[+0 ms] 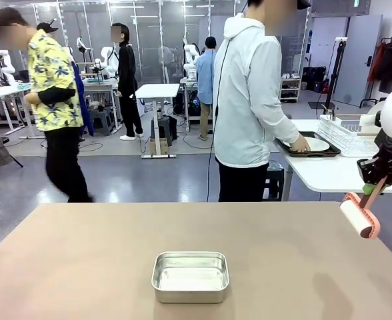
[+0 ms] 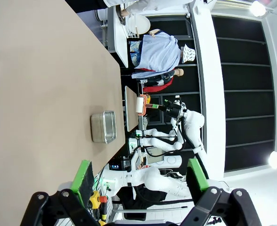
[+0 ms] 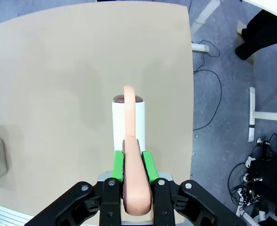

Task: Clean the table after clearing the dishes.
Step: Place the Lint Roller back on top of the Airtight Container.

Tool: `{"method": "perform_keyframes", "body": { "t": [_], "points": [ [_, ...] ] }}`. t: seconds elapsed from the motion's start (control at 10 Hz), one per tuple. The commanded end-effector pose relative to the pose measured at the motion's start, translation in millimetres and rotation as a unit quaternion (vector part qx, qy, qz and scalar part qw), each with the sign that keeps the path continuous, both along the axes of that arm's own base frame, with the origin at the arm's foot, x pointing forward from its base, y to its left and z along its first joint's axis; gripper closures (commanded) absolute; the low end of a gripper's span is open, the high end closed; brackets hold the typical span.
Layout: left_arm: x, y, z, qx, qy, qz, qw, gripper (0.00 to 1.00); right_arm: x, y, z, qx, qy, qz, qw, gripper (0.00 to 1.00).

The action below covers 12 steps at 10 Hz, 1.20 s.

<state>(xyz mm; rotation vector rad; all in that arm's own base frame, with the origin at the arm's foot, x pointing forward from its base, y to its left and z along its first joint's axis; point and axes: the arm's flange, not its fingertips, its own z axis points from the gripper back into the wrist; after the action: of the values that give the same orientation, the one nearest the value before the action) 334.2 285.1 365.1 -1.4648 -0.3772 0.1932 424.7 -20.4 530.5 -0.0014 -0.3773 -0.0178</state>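
The taupe-brown table (image 1: 76,253) holds a small steel pan (image 1: 190,276) near its front middle. My right gripper (image 1: 383,175) hangs over the table's right edge, shut on the pink handle of a white lint roller (image 1: 360,215). In the right wrist view the roller (image 3: 128,120) points down above the table (image 3: 58,70), its handle clamped between the green pads (image 3: 118,165). My left gripper (image 2: 139,176) is open and holds nothing, well back from the pan (image 2: 103,126). One of the dishes, a white plate (image 1: 314,145) on a dark tray, lies on a white side table under a person's hand.
A person in a white hoodie (image 1: 249,100) stands between the table's far edge and the white side table (image 1: 329,175), which also carries a wire rack (image 1: 346,133). Other people walk farther back. Cables lie on the floor (image 3: 214,94) beside the table's right edge.
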Motion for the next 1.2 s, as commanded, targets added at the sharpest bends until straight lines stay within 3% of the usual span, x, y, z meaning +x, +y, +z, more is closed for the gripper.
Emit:
{"method": "perform_keyframes", "body": {
  "t": [0.0, 0.5, 0.7, 0.8, 1.0, 1.1],
  "points": [
    [-6, -1, 2, 0.004, 0.002, -0.002, 1.0, 0.0, -1, 0, 3, -0.009, -0.003, 0.0, 1.0, 0.8],
    [-6, -1, 2, 0.004, 0.002, -0.002, 1.0, 0.0, 0, 0, 0, 0.0, 0.0, 0.0, 1.0, 0.8],
    [-6, -1, 2, 0.004, 0.002, -0.002, 1.0, 0.0, -1, 65, 46, -0.053, -0.055, 0.143, 0.987, 0.8],
    [-6, -1, 2, 0.004, 0.002, -0.002, 1.0, 0.0, -5, 109, 66, -0.06, -0.076, 0.23, 0.968, 0.8],
    [-6, -1, 2, 0.004, 0.002, -0.002, 1.0, 0.0, -14, 205, 84, -0.07, -0.082, 0.387, 0.916, 0.8],
    [-6, -1, 2, 0.004, 0.002, -0.002, 1.0, 0.0, -22, 259, 82, -0.089, -0.072, 0.461, 0.88, 0.8]
  ]
}}
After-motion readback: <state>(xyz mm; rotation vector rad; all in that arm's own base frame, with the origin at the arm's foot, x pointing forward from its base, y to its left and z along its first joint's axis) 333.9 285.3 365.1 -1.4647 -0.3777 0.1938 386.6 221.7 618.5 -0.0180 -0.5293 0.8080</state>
